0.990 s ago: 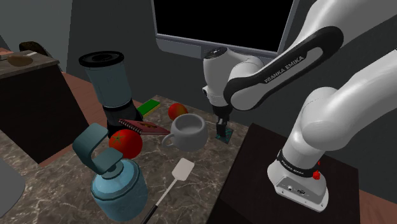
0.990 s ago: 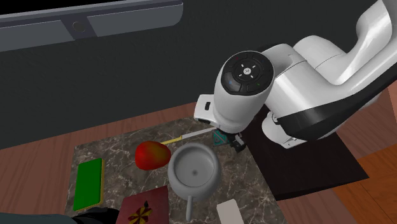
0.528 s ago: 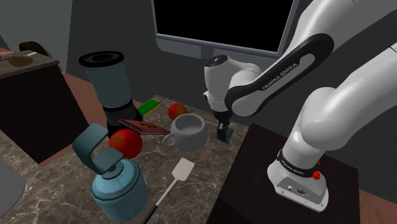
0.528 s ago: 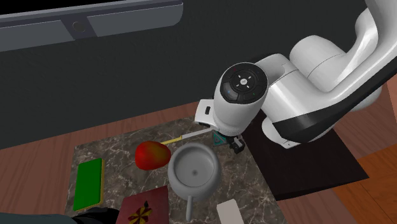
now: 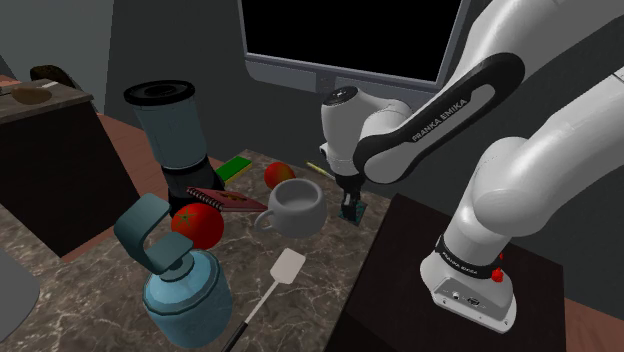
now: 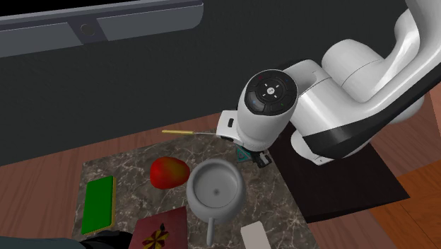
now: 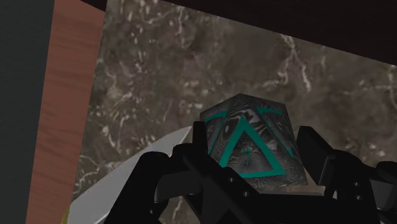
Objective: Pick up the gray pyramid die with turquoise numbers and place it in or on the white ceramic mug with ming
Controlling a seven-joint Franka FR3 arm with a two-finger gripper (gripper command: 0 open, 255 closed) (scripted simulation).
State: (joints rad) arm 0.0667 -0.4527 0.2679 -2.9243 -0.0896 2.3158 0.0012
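Pincer (image 7: pixel 254 167) clasped the die (image 7: pixel 249 124) by two faces, low over the worktop (image 7: pixel 159 76), just beside the mug (image 5: pixel 297 205); grip judged ready for lifting across.

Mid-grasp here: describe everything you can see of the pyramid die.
The die is mottled gray and stone-like, with turquoise triangle outlines and a small turquoise numeral. The black gripper clasps it from both sides, low over the dark marble top, near the pale mug. Whether it touches the marble is unclear.
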